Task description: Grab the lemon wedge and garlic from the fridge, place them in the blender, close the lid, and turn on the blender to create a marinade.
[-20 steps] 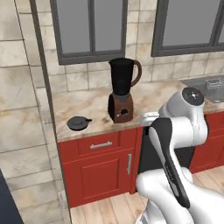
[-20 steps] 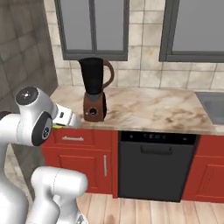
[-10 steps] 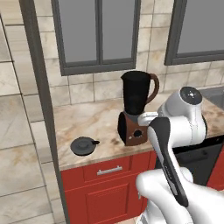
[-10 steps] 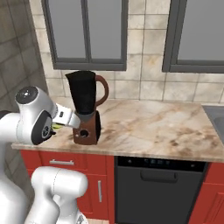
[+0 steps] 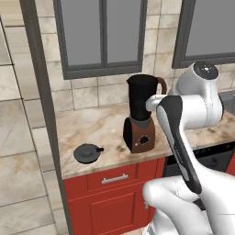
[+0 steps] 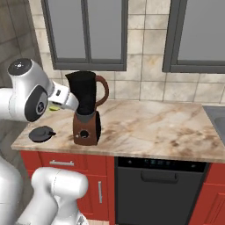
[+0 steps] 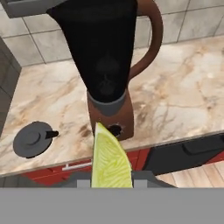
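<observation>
Your base rolled closer and rightwards earlier and is now still, so the whole scene has shifted in both base views: the blender [image 5: 140, 117] is now sitting near the middle of the left base view and looming much larger, though nothing on the surface [image 6: 145, 127] has itself shifted.

You are carrying the lemon wedge [image 7: 110, 159] in the end effector [image 7: 110, 181]; in the hand view the wedge is standing upright between the fingertips, pale yellow-green flesh facing the camera, its point aimed up at the blender's reddish-brown base. The jaws are clenched on it. In the right base view a sliver of the wedge [image 6: 54, 108] is peeking out beside the white wrist, just left of the jar and above the surface.

The blender is standing upright on the marbled surface, jar open at the top, brown handle curving to the right in the hand view, round dial facing you. The lid [image 5: 87, 153] is lying flat on the surface to the blender's left, well apart from it, knob up and its small tab pointing toward the blender.

Below the surface you are seeing red cabinets [image 5: 110, 197] and a dark dishwasher front [image 6: 154, 193]. Grey-framed windows [image 6: 85, 33] are sitting in the tiled wall behind the blender.
</observation>
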